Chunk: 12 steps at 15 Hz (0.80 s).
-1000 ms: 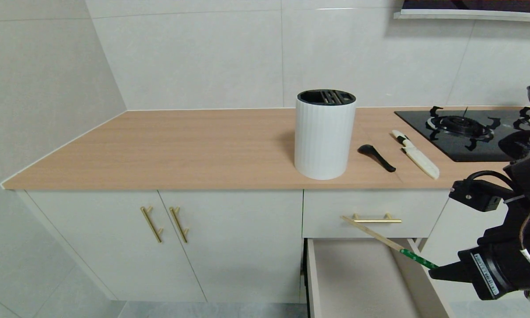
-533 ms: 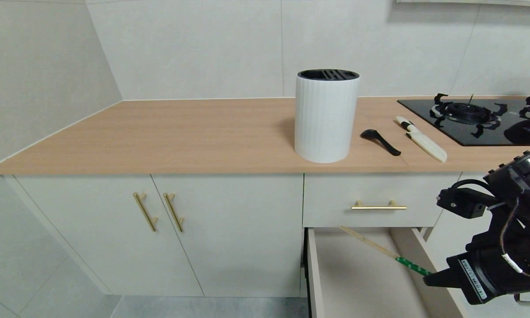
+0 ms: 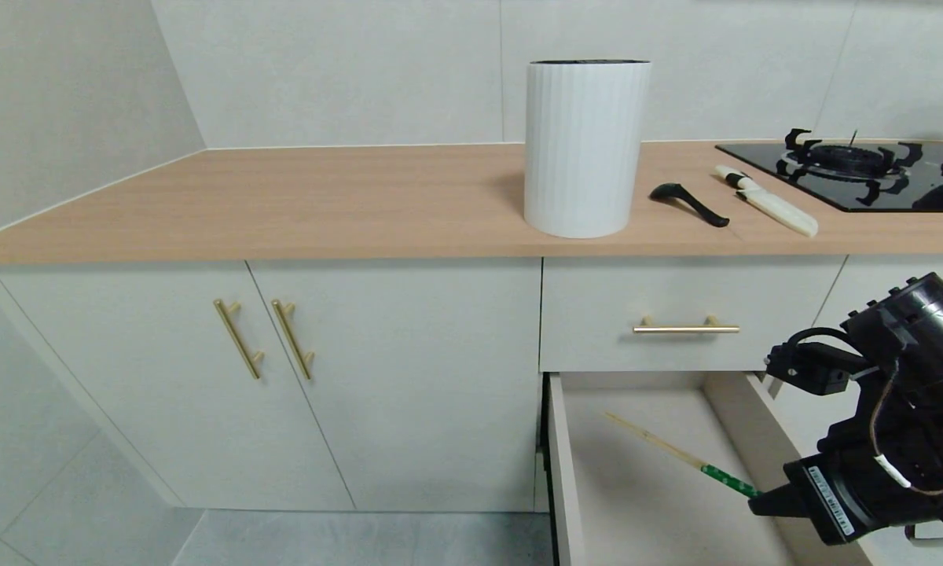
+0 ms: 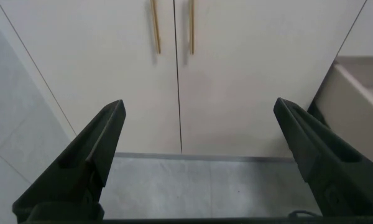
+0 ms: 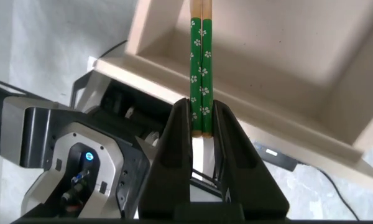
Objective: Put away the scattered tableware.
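Observation:
A pair of wooden chopsticks point(image 3: 680, 453) with green flowered ends is pinched in my right gripper point(image 3: 761, 494) and slants over the open lower drawer point(image 3: 660, 503). In the right wrist view the chopsticks point(image 5: 198, 68) run from the shut fingers point(image 5: 179, 134) out over the drawer's pale floor point(image 5: 280, 37). On the wooden counter point(image 3: 322, 204) lie a black spoon point(image 3: 687, 202) and a cream-handled knife point(image 3: 766, 209) beside a tall white ribbed holder point(image 3: 585, 149). My left gripper point(image 4: 199, 162) is open, low in front of the cabinet doors point(image 4: 174, 68).
A black gas hob point(image 3: 856, 173) occupies the counter's right end. A shut drawer with a gold handle point(image 3: 685, 328) sits above the open one. Two cabinet doors with gold handles point(image 3: 263, 346) stand to the left, above a grey tiled floor point(image 3: 361, 542).
The head camera has dropped, so the counter appears higher and flatter. My right gripper with the chopsticks is still over the open drawer.

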{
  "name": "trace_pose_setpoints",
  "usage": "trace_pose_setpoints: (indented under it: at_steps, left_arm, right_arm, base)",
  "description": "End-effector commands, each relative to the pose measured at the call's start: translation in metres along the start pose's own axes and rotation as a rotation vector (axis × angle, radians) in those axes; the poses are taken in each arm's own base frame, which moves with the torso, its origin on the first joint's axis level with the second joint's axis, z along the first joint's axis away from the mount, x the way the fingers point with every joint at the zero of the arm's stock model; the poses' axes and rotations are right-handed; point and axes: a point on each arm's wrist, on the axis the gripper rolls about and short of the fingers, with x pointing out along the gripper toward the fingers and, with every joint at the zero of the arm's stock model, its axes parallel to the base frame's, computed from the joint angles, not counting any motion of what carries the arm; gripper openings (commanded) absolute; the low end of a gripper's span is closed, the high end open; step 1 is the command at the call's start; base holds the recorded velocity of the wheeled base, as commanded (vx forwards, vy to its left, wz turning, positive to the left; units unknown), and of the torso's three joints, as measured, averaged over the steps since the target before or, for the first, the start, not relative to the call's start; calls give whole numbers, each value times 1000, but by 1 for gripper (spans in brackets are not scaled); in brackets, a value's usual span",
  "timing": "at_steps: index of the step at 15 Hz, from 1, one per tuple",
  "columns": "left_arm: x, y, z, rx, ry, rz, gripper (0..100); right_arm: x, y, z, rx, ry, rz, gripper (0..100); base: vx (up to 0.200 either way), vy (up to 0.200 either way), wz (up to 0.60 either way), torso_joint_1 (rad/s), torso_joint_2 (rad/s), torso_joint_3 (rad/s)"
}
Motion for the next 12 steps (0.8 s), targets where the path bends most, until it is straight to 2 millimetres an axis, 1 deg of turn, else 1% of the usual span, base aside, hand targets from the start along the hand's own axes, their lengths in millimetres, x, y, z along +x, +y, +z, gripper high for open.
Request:
trace_pose_setpoints:
  at_steps: [1,4,5,9,11,12]
  left_arm:
    - [0,0,0,0,0,1,100]
    - [0,0,0,0,0,1,100]
    - [0,0,0,0,0,1,100]
    - [0,0,0,0,0,-1,100]
    - [0,0,0,0,0,1,100]
    - [0,0,0,0,0,1,100]
  right_arm:
    - [2,0,0,0,5,0,0]
    - [3,0,0,-1,5,-1,0]
    - [3,0,0,-1,5,-1,0]
    - [3,0,0,-1,2,0,0]
    - [9,0,5,-2,-14,2,0]
    - [17,0,7,-1,-10,-5,0]
  base:
    - [0,0,0,-124,442,320]
    - [0,0,0,-87,419,315]
    - [0,0,0,-36,203,144]
    - [0,0,0,-13,44,24]
    - [0,0,0,0,0,0]
    - [0,0,0,0,0,0]
